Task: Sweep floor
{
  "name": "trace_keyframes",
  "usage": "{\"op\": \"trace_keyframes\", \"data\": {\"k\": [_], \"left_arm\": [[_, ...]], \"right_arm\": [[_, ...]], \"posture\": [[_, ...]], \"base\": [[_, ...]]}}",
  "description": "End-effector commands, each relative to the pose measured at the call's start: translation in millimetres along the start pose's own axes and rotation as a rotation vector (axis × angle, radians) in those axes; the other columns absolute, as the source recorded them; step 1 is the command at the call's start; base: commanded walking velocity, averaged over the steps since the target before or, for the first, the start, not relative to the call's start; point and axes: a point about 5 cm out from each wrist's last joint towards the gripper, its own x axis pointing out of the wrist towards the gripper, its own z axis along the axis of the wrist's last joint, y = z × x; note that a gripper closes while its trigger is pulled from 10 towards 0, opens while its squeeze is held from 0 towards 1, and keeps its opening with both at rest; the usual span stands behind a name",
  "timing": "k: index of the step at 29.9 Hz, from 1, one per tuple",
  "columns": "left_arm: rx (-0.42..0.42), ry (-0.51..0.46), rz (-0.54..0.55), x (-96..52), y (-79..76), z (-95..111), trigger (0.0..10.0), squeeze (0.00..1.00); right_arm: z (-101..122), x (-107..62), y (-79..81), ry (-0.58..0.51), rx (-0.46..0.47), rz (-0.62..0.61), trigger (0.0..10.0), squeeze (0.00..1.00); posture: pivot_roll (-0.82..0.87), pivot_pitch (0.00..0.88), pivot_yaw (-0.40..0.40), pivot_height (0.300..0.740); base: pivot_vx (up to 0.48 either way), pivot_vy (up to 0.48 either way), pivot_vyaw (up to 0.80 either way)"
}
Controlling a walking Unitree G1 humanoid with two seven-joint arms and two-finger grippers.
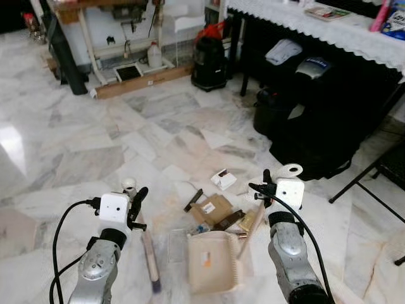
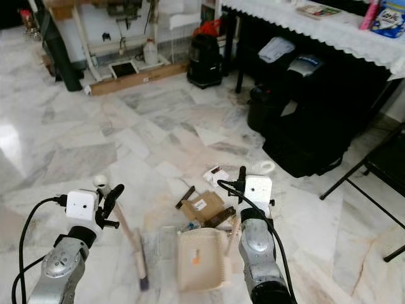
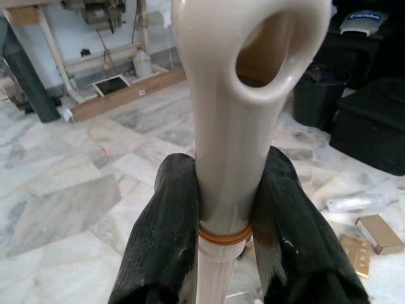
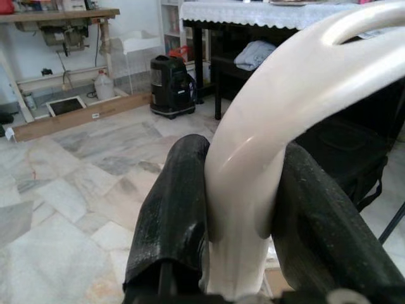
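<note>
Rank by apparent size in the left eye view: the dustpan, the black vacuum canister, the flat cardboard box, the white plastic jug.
1. dustpan, then black vacuum canister; the dustpan lies nearer.
2. flat cardboard box.
3. white plastic jug, far off.

The broom [image 1: 150,253] head is too blurred on the floor to make out its bristles, and its handle is hidden where the left gripper [image 3: 224,209] clamps it. The dustpan [image 1: 214,261] handle passes behind the right gripper [image 4: 243,209] and is cut off at that wrist view's edge. The litter [image 1: 212,208] is too small to read; only a box [image 1: 223,179] and cardboard can be told. Both arms run off the bottom edge.
</note>
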Motion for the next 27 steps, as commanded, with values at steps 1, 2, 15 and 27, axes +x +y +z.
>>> {"op": "trace_keyframes", "data": {"k": [1,2,15,27], "left_arm": [[0.000,-0.043,-0.015,4.8,-1.7,8,10.0,0.00],[-0.009,-0.055,-0.016,4.9,-1.4,10,10.0,0.00],[-0.029,-0.070,-0.057,6.8,-4.4,15,10.0,0.00],[-0.054,-0.031,-0.078,4.5,-4.2,7,10.0,0.00]], "right_arm": [[7,2.6,-3.5,-0.031,-0.013,-0.011,10.0,0.00],[6,2.4,-3.4,-0.030,-0.013,-0.012,10.0,0.00],[-13,-9.7,-13.3,0.049,-0.055,-0.061,10.0,0.00],[-17,-11.9,-19.7,0.069,-0.074,-0.095,10.0,0.00]], "posture": [[0.16,0.030,-0.011,0.740],[0.16,0.028,-0.011,0.740],[0.16,0.027,-0.010,0.740],[0.16,0.037,-0.007,0.740]], "base": [[0.000,0.000,0.00],[0.000,0.000,0.00],[0.000,0.000,0.00],[0.000,0.000,0.00]]}}
